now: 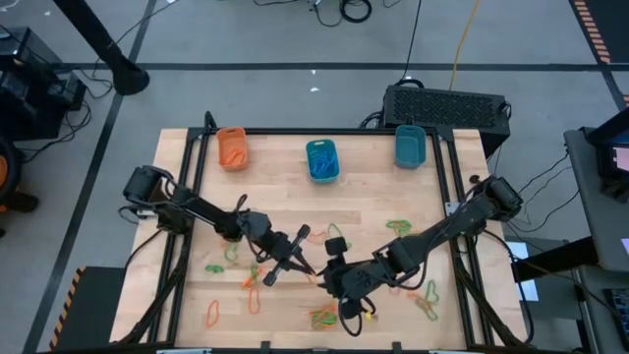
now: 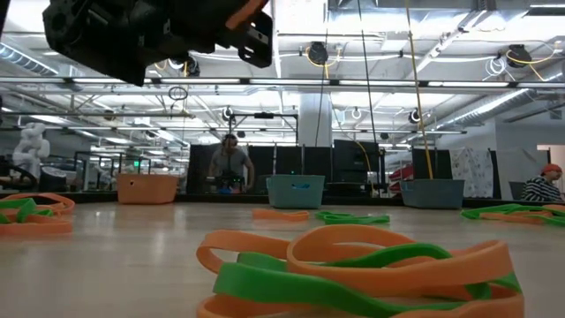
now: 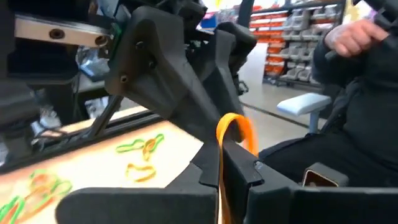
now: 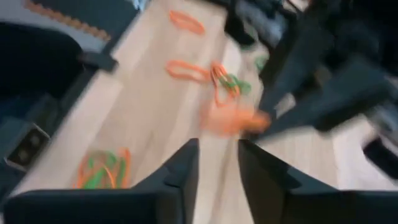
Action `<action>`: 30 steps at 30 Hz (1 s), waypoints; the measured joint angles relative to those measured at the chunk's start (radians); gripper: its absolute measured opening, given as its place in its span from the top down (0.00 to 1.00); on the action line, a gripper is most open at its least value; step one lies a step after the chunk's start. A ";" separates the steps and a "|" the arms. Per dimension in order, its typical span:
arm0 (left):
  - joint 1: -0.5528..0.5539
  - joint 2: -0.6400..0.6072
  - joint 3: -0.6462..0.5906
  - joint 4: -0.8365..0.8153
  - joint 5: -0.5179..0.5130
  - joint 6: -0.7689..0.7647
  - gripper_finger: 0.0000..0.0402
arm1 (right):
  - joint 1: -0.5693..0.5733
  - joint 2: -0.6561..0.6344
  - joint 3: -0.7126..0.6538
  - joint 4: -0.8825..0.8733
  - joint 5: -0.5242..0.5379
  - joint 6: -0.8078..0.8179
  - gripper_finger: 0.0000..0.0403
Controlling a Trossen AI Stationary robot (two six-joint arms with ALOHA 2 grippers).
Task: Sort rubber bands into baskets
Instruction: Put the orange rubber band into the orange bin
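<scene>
Fig. legend, L to R. Left arm: reaches from the table's left edge toward centre-front, forearm angled down; left gripper (image 1: 300, 264) sits mid-table, jaws clamped together on an orange rubber band (image 3: 231, 134) that loops up between its fingers (image 3: 239, 171) in the wrist view. Right arm: reaches from the right edge, bent inward; right gripper (image 1: 336, 280) lies just beside the left one, jaws a narrow gap apart, nothing seen between them. Rubber bands (image 1: 319, 317), orange and green, lie scattered over the front half of the wooden table (image 1: 373, 197). Baskets along the far edge: orange basket (image 1: 232, 147), middle teal basket (image 1: 321, 159), right teal basket (image 1: 410, 146). Person (image 2: 230, 163) stands in the bkgd, low view.
</scene>
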 joint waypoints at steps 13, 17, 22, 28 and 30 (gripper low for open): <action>0.052 -0.380 0.000 -0.855 -0.545 -0.046 1.00 | -0.001 -0.034 -0.009 -0.258 0.056 0.159 0.57; 0.153 -0.485 0.000 -1.108 -0.740 -0.130 1.00 | -0.001 -0.031 -0.053 -0.256 0.064 0.133 0.58; 0.379 -0.564 0.001 -1.345 -0.835 -0.268 1.00 | -0.012 -0.031 -0.132 -0.163 0.065 0.084 0.60; 0.661 -0.571 0.001 -1.474 -0.836 -0.355 1.00 | -0.032 -0.041 -0.222 -0.086 0.086 0.083 0.62; 0.739 -0.566 0.001 -1.498 -0.836 -0.355 1.00 | -0.039 -0.041 -0.240 -0.077 0.086 0.096 0.63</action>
